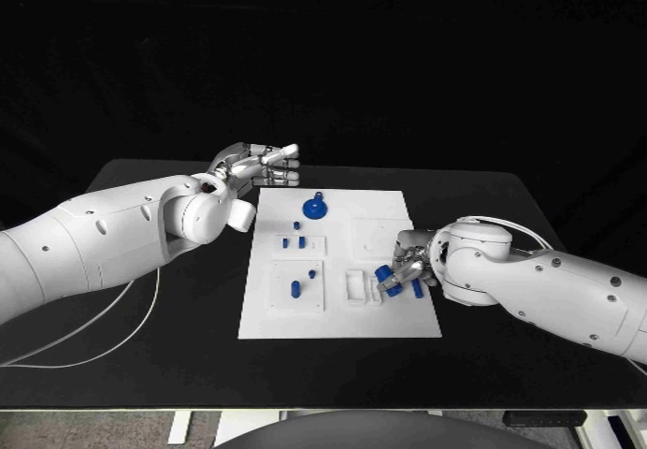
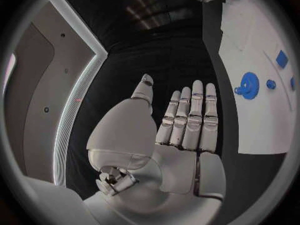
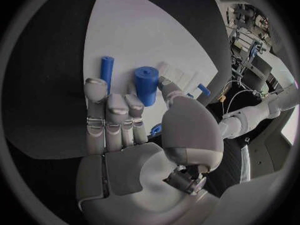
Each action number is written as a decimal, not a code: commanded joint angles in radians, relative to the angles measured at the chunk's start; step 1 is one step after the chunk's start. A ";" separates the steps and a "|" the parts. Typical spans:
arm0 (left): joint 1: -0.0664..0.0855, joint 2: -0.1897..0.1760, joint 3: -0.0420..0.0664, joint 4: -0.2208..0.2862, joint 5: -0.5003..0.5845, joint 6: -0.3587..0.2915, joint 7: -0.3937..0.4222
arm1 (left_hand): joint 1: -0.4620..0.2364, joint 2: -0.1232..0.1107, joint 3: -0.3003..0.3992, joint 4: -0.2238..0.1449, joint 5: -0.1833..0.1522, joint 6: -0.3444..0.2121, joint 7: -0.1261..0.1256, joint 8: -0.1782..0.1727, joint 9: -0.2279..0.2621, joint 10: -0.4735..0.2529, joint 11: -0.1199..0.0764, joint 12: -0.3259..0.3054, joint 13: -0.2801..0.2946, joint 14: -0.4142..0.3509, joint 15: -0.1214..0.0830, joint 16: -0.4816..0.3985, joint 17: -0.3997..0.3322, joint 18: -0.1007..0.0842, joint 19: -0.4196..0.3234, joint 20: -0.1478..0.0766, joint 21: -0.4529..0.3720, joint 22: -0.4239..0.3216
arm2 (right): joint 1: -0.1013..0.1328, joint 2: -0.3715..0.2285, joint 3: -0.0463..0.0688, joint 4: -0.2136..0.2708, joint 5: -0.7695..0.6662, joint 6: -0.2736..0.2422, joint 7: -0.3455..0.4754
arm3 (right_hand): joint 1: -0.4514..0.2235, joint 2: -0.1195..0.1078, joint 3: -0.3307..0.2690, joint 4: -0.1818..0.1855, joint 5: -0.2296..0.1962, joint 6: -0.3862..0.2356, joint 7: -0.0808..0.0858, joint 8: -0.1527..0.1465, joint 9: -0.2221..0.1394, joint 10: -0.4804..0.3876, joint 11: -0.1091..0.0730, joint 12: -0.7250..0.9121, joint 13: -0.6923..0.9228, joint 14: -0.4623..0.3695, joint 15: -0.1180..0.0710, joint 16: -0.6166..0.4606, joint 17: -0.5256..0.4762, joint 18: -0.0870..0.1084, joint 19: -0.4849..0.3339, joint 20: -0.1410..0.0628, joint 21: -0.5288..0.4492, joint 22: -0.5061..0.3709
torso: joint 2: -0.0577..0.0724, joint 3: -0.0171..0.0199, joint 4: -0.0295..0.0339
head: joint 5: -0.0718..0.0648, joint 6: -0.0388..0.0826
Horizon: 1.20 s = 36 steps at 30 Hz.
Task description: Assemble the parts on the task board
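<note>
Right robot hand [image 1: 405, 267] sits low over the board's [image 1: 391, 210] near right edge, and its thumb and fingers are pinched on a short blue cylinder [image 3: 146, 85]. From where I stand the grip looks thin: in the right wrist view only the fingertips [image 3: 97, 87] touch the cylinder's middle, while part of its length sticks out past them. A slimmer blue peg [image 3: 107, 70] lies flat on the board just beside it.

Left robot hand [image 1: 256, 166] hovers off the board's far left corner over the table [image 1: 149, 187], fingers straight and together, holding nothing.

Other parts are spread over the board: a gear [image 1: 314, 207] near the far edge, small pegs [image 1: 304, 241] standing in the middle, and a white slotted block [image 1: 357, 287] just beside the right hand.

My worry is the cylinder. Held around its middle, it could swivel in the pinch if it meets a hole's rim at a tilt, then jam or drop. A drop here may send it rolling off the near edge onto the table. The fingers could also brush the loose peg and knock it away. Which hole it is meant for, I cannot tell.
</note>
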 commanded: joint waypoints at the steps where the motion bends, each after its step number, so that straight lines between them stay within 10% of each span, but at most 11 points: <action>1: 0.002 0.000 0.001 0.002 0.004 0.015 0.002 | -0.001 -0.004 0.001 0.006 -0.002 -0.005 -0.001 0.001 0.001 -0.009 0.001 0.001 0.001 -0.007 0.003 -0.004 0.001 0.007 -0.003 0.001 -0.004 -0.001 | -0.020 -0.012 -0.017 -0.015 0.065 -0.045 -0.110 | 0.017 0.025 0.123 -0.113 0.006 0.014 -0.001 -0.004 -0.535 -0.003 -0.008 -0.001 -0.001 -0.002 -0.001 -0.002 0.000 0.011 0.050 0.000 0.000 0.001 | 0.001 0.0010 0.0010 | 0.003 0.000; 16: 0.002 -0.005 0.000 0.003 -0.020 0.032 0.001 | -0.004 -0.023 0.013 0.024 0.000 -0.012 -0.004 0.001 0.001 -0.018 0.004 0.001 0.001 -0.018 0.007 -0.005 0.000 0.000 -0.024 0.005 -0.012 -0.004 | -0.001 -0.054 0.003 0.019 0.241 -0.209 -0.080 | 0.019 0.028 0.136 -0.145 0.060 0.072 -0.018 -0.004 -0.534 0.004 -0.020 -0.009 -0.013 -0.001 -0.008 -0.005 -0.003 0.004 0.050 -0.007 0.016 0.009 | 0.001 0.0002 -0.0001 | 0.003 0.001; 36: 0.002 -0.005 0.000 0.003 -0.023 0.037 0.000 | -0.002 -0.028 0.017 0.032 0.000 -0.011 -0.003 0.001 0.001 -0.019 0.004 0.001 0.001 -0.020 0.007 -0.004 0.001 0.000 -0.028 0.005 -0.007 -0.003 | 0.008 -0.055 0.023 0.080 0.344 -0.188 -0.091 | 0.010 0.034 0.119 -0.139 0.065 0.079 -0.021 -0.005 -0.535 0.005 -0.021 -0.015 -0.021 -0.001 -0.010 -0.006 -0.004 0.001 0.049 -0.010 0.016 0.009 | 0.001 -0.0009 -0.0001 | 0.004 -0.005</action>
